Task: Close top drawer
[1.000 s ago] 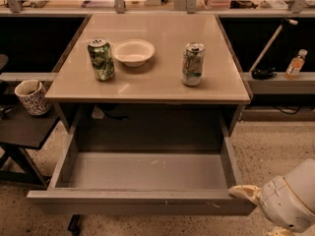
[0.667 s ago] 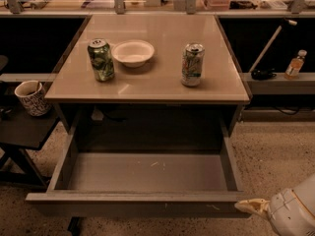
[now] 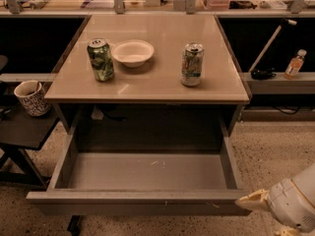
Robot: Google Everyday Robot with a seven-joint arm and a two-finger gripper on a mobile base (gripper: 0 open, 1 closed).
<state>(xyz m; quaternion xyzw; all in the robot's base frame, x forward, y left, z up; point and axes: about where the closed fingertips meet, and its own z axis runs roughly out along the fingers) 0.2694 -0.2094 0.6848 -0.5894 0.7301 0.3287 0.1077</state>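
The top drawer (image 3: 142, 196) is pulled far out of the cabinet under the tan tabletop (image 3: 152, 77). It is wide, shallow and grey, and its inner floor is bare apart from small pale marks. Its front edge runs along the bottom of the view. My gripper (image 3: 251, 201) is at the bottom right, a pale tip on a white arm, just past the drawer's front right corner and at the height of the drawer front.
On the tabletop stand a green can (image 3: 100, 59), a white bowl (image 3: 132, 52) and a second can (image 3: 192, 64). A patterned mug (image 3: 31, 97) sits on a dark side table at left. A small bottle (image 3: 295, 64) stands on a ledge at right.
My arm has drawn back toward the lower right, so the gripper tip has slipped lower and further right of the drawer's front corner. The drawer stays open.
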